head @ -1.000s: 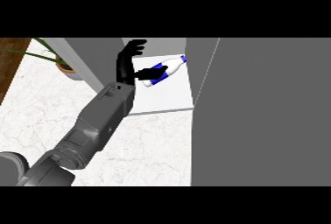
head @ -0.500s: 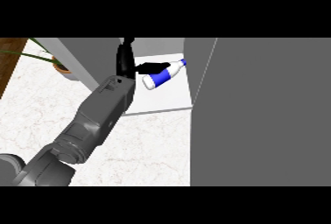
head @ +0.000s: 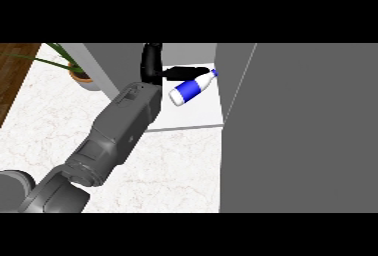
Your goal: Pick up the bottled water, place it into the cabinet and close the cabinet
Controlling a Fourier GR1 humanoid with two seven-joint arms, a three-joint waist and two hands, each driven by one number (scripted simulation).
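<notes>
The tall grey cabinet door point(head: 303, 130) fills the right of my view, swung wide, its edge running beside the shelf. Left of it spreads the white marbled counter top point(head: 44, 130), with a strip of brown wooden floor point(head: 13, 65) at the far left. My grey left forearm point(head: 111, 140) reaches up from the lower left across the counter toward the cabinet's pale white shelf point(head: 184, 117). A green-leaved plant in a terracotta pot point(head: 77, 75) stands at the upper left, well apart from the work.

My black left hand point(head: 153, 62) is spread, fingers up, thumb out toward the bottle, pinching nothing. My right hand is out of view.

The small clear plastic water bottle with the blue label and blue cap point(head: 190, 89) lies tilted on the shelf, just beside my thumb. I judge it light, stiff, smooth, apt to roll; best held round the labelled middle. The door is not yet closed.
</notes>
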